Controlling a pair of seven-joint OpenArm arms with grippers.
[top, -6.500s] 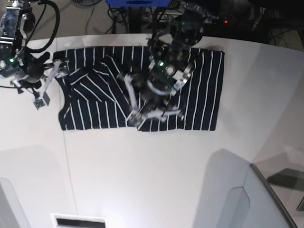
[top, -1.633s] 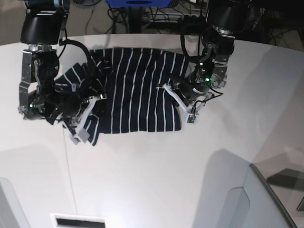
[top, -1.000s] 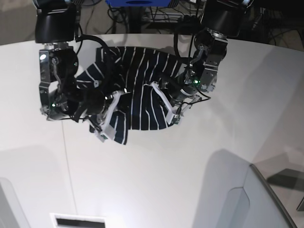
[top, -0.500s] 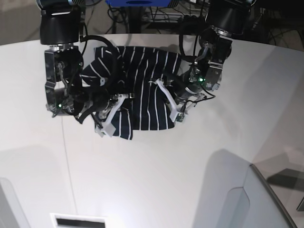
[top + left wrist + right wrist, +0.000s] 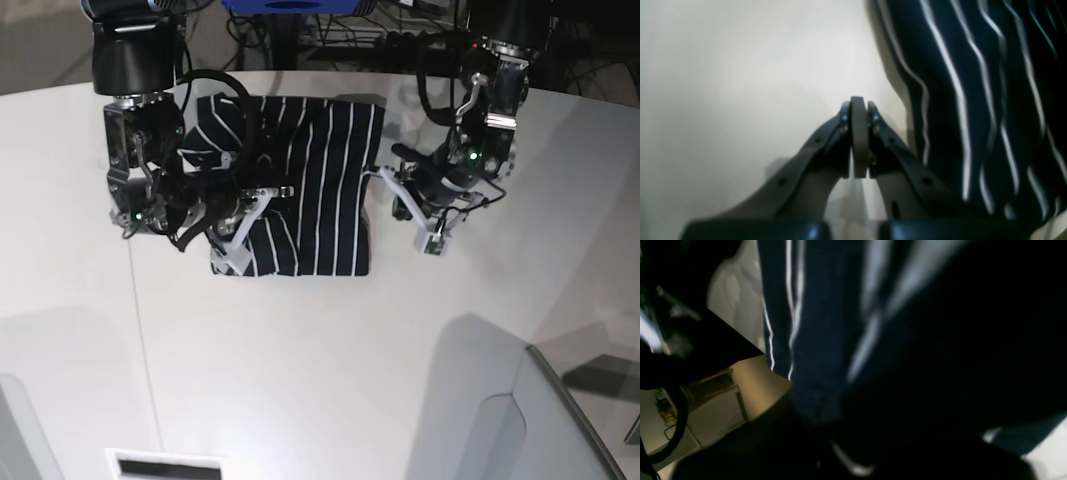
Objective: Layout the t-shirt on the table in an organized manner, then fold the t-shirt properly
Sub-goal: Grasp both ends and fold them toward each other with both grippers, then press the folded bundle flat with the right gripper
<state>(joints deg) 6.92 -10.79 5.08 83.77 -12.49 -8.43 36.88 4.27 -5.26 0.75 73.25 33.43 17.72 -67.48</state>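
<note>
Your dark navy, white-striped soft fabric t-shirt (image 5: 300, 190) lies on the smooth matte white bench (image 5: 300, 380), folded into a narrow panel. Your left gripper (image 5: 858, 140) sits just beside the shirt's edge over bare bench, pressed together on nothing, probably clear of that side. Your right gripper (image 5: 240, 225) is over the shirt's middle; fabric crowds its wrist camera, so it seems clamped on the shirt, probably to lay 1 side flat.
</note>
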